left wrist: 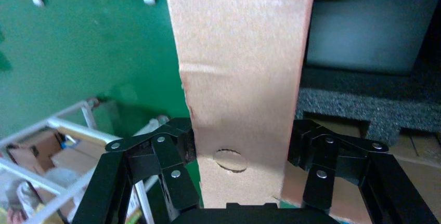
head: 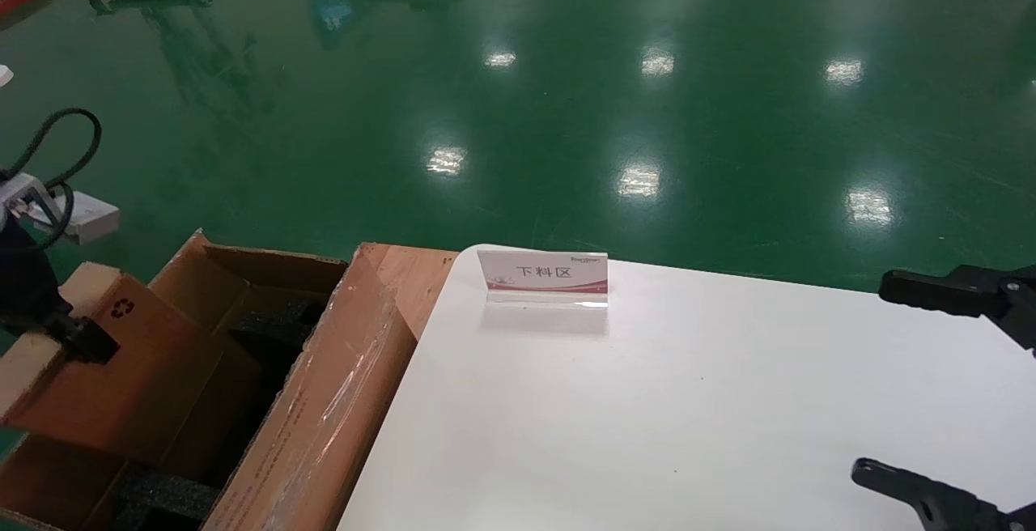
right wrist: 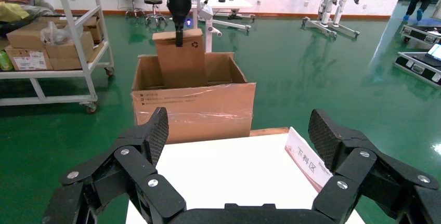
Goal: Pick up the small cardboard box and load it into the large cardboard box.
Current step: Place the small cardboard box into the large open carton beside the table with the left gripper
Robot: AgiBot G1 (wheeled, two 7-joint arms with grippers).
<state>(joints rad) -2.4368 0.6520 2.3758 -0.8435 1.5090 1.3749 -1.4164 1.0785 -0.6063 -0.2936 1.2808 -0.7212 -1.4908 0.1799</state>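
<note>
Two cartons, two grippers: stock of one moment

Head view:
- Large cardboard box [head: 324, 401]: long, deep, flaps up, shiny tape on its near wall, black foam blocks [head: 162, 499] inside; stands on a wooden surface [head: 566, 110] against the left edge of the white desk [head: 647, 401].
- Small cardboard box [head: 121, 369]: brown, recycling symbol on its upper face, tilted, partly inside the large carton's opening above the foam.
- Left gripper [head: 77, 337]: at the small carton's upper edge, fingers clamped on it.
- Right gripper [head: 947, 385]: over the desk's right edge, fingers wide apart, holding nothing.
- Sign card [head: 544, 278]: printed, upright, at the desk's far edge.

Left wrist view:
- Left gripper [left wrist: 239, 161]: black fingers [left wrist: 171, 156] pressed on both sides of the small cardboard box [left wrist: 242, 78]; grey foam visible beyond.

Right wrist view:
- Right gripper [right wrist: 239, 135]: fingers [right wrist: 151, 135] spread, desk [right wrist: 223, 172] beneath, sign card [right wrist: 307, 164] beside.
- Large cardboard box [right wrist: 195, 107]: beyond the desk, with the small cardboard box [right wrist: 181, 60] standing up out of it, held at its top by the left gripper [right wrist: 179, 39].
- Metal shelf cart [right wrist: 52, 52]: farther off, with cartons on it.
</note>
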